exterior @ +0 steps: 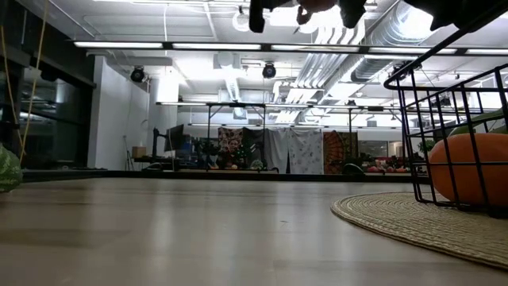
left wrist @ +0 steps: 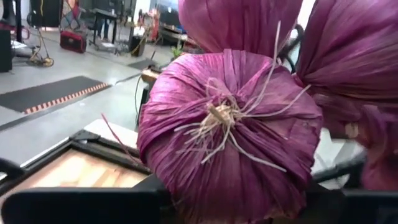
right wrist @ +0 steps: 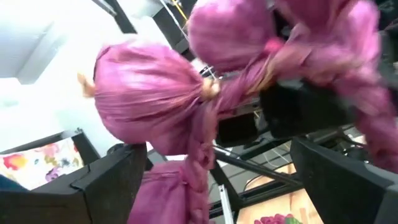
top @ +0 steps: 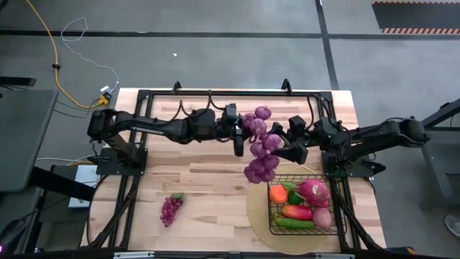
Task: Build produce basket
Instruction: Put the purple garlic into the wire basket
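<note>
A big purple bunch (top: 260, 144) of round bulbs on a braided stalk hangs in the air above the table's middle. It runs from the far side toward the basket. My left gripper (top: 238, 146) is at its left side, shut on the stalk. My right gripper (top: 282, 152) is at its right side, open, with its fingers (right wrist: 118, 180) on either side of the braid (right wrist: 208, 134). The black wire basket (top: 338, 216) stands on a round woven mat (top: 255, 216) at the near right. It holds an orange (top: 278, 193), a pink dragon fruit (top: 313, 191), a red pepper (top: 296, 212) and a cucumber (top: 293, 224). My left gripper has the stalk between its two fingers, coming level from the table's left. One purple bulb sits in front of the gap and hides the contact. The bunch is clear of the table, and its other bulbs hang toward the basket.
A small purple grape bunch (top: 170, 208) lies on the wood at the near left. In the low view the basket (exterior: 444, 103) and mat (exterior: 413, 218) are at the right, and a green thing (exterior: 5, 168) is at the left edge. Bare wood lies between them.
</note>
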Action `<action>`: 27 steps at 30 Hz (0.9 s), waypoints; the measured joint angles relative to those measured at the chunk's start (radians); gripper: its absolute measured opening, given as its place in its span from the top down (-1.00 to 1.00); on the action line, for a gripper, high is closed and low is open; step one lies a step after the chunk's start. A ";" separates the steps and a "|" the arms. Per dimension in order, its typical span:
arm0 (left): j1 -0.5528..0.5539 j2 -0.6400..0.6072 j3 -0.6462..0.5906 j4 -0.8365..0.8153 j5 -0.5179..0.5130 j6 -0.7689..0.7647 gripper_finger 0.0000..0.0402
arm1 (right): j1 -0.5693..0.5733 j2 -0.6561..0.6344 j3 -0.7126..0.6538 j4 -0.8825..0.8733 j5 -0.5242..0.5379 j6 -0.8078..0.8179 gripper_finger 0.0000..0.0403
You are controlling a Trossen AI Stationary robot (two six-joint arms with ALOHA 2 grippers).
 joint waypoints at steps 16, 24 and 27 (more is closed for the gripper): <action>0.001 0.052 0.000 0.076 -0.009 -0.016 0.57 | 0.011 0.000 0.000 0.015 0.014 0.001 -0.61; 0.014 0.052 0.000 0.043 0.055 0.028 0.20 | 0.011 -0.002 0.000 0.014 0.016 0.004 -0.17; 0.026 0.035 0.000 -0.010 0.062 0.030 0.02 | 0.011 -0.002 0.000 0.014 0.016 0.004 0.00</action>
